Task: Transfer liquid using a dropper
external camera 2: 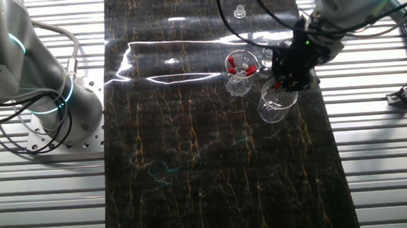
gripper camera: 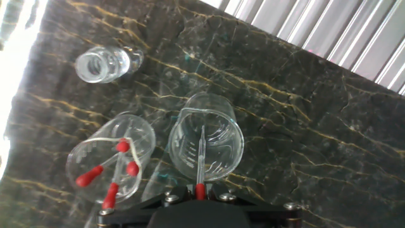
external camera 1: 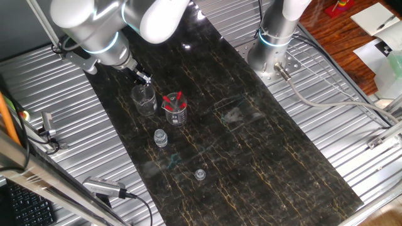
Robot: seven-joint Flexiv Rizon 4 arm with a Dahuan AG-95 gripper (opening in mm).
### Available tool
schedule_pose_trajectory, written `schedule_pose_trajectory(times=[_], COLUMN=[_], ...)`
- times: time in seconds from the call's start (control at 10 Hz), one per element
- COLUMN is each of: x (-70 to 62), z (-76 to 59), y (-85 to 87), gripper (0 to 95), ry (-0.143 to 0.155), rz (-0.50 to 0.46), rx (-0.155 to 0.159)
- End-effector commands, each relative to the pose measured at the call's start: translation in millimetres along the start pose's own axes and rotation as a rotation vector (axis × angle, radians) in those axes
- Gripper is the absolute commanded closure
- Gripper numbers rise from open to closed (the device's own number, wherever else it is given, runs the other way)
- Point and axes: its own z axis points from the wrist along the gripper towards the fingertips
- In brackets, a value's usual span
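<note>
Dark marbled sheeting with gold veins is laid over the counter (external camera 1: pixel 251 157), and ribbed metal is seen on both sides of it. Closest of all, at the bottom edge of the hand view, the gripper (gripper camera: pixel 200 192) is seen with its jaws clamped on the red bulb of the dropper (gripper camera: pixel 200 161), whose clear stem runs straight away from the jaws. The stem is pointed down into the mouth of an empty beaker (gripper camera: pixel 209 144), which stands directly beneath the jaws; printed graduation marks are visible on its wall. Whether the tip touches the glass cannot be told. In one fixed view the same beaker (external camera 1: pixel 144 99) is seen just under the gripper (external camera 1: pixel 144 79), and in the other fixed view the beaker (external camera 2: pixel 276 101) is partly covered by the black gripper (external camera 2: pixel 286 80). Just beside that beaker, to the left of the jaws in the hand view, a second beaker (gripper camera: pixel 112 158) is set, and several spare droppers (gripper camera: pixel 104 174) with red bulbs are leaned inside it. Farther out from the jaws, beyond the second beaker, a small clear vial (gripper camera: pixel 101 65) is stood upright on the sheeting, apart from both beakers. Well beyond that, a small clear cap-like object (external camera 1: pixel 200 174) is seen alone on the sheeting. Farthest away, the base of a second robot arm (external camera 1: pixel 276 47) is bolted to the ribbed metal.
</note>
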Motion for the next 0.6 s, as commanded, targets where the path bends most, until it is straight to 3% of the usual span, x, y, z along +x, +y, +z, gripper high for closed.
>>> schedule_pose_trajectory(times=[0.1,0.6], x=[-2.5,-6.3], z=[6.4,18.8], y=[-0.1,0.4], gripper=[95.0,95.0], ry=[-0.009,-0.022], rz=[-0.004,-0.014], rx=[0.004,0.010])
